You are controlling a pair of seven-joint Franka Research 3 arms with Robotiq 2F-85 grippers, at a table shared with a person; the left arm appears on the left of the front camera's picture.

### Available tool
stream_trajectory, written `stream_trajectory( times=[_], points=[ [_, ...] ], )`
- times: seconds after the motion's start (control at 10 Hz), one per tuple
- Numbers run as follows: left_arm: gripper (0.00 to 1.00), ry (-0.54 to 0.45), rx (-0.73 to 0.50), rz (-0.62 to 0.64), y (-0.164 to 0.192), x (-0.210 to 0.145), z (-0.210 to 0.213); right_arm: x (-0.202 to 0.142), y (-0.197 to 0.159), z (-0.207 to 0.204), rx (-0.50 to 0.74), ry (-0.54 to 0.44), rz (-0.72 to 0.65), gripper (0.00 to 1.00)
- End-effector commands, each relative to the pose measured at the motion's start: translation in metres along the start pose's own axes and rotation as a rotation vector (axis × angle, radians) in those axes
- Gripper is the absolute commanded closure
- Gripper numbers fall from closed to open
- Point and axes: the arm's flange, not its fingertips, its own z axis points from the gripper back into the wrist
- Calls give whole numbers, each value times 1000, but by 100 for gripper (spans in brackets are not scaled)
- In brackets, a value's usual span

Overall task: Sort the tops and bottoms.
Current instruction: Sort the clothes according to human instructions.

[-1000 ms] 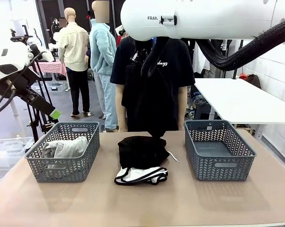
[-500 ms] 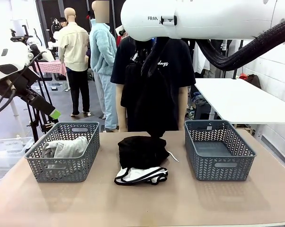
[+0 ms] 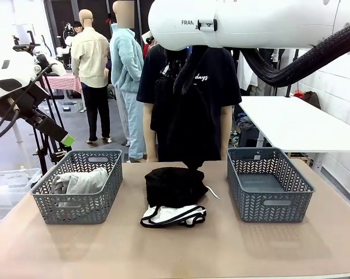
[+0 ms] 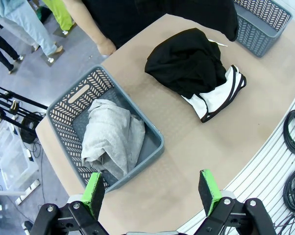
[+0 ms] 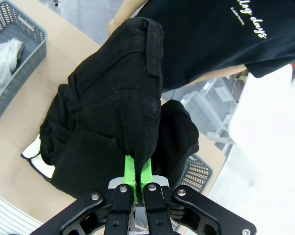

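Bright, even indoor light, soft shadows; wrist views bend at edges.

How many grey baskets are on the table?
2. The left basket holds a grey top; the right basket stands at the table's other end. None seem hidden.

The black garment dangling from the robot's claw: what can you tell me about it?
The black garment looks like thick trousers, with stitched seams and a belt loop. It hangs bunched from the right gripper, shut on one fold, above the black pile on the table. Whether it touches that pile is unclear.
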Motion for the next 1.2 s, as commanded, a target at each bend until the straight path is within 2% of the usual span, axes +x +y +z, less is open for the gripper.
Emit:
stream_trajectory(
  times=[0.0, 1.1],
  points=[
    [0, 2, -4, 1, 1, -2, 0, -2, -2, 4, 8, -4, -3, 100],
    [0, 2, -4, 1, 1, -2, 0, 0, 0, 0, 0, 0, 0, 100]
  ],
)
